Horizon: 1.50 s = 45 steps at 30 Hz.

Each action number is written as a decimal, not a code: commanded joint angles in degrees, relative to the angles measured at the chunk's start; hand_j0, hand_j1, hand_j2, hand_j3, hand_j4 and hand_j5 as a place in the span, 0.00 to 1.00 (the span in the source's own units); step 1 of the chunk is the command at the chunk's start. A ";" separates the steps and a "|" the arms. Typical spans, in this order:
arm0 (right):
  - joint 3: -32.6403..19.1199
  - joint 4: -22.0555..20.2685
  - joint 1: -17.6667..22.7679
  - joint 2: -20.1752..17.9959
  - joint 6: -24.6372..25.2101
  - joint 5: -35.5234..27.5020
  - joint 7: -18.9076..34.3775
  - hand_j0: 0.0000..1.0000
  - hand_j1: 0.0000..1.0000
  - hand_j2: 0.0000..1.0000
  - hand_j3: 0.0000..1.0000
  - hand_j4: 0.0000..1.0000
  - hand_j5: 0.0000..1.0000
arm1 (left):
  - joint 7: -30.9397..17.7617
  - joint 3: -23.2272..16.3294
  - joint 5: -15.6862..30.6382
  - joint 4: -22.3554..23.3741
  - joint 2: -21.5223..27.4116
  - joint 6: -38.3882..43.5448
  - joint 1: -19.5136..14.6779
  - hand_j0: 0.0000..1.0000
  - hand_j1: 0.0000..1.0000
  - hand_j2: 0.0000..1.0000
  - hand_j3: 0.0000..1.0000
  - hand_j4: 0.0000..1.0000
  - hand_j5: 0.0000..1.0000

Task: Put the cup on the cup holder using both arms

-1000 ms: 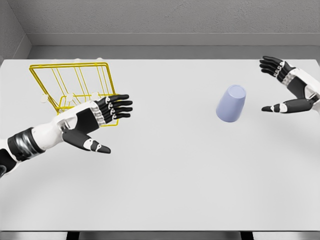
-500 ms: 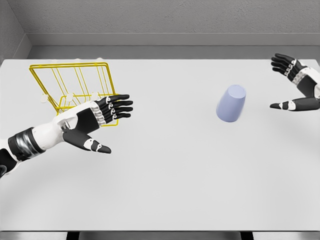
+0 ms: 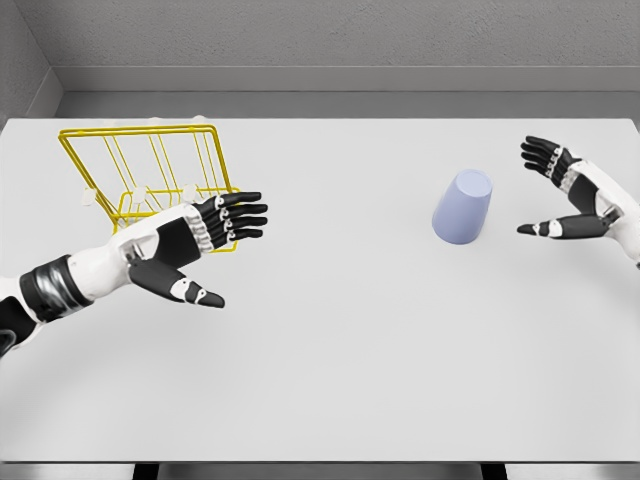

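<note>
A pale lilac cup (image 3: 463, 207) stands upside down on the white table (image 3: 340, 350), right of the middle. A yellow wire cup holder (image 3: 150, 172) sits at the far left. My right hand (image 3: 545, 190) is open a short way to the right of the cup, fingers spread, palm turned toward it, not touching. In front of the holder's near edge hovers my left hand (image 3: 215, 245), open too, with the fingers stretched flat toward the right and the thumb hanging down.
A grey wall (image 3: 320, 40) runs behind the table's far edge. The table's front edge lies near the bottom of the view.
My right hand drew back toward the right edge, then came in again and lower, closer to the cup. The left hand and the cup have hardly moved.
</note>
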 commanded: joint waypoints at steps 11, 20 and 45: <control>0.32 0.62 -0.53 4.16 0.39 1.74 0.00 1.00 1.00 1.00 1.00 1.00 1.00 | -0.01 -0.02 -10.06 6.28 -14.69 12.32 -2.46 1.00 1.00 1.00 1.00 1.00 1.00; 1.63 0.88 -1.32 5.22 0.48 2.62 0.00 1.00 1.00 1.00 1.00 1.00 1.00 | -0.01 0.16 -10.77 8.48 -16.98 12.32 -3.52 1.00 1.00 1.00 1.00 1.00 1.00; 3.57 4.40 -2.81 7.33 0.48 4.38 0.00 1.00 1.00 1.00 1.00 1.00 1.00 | -0.01 0.25 -14.19 7.86 -17.50 9.60 -3.78 1.00 1.00 1.00 1.00 1.00 1.00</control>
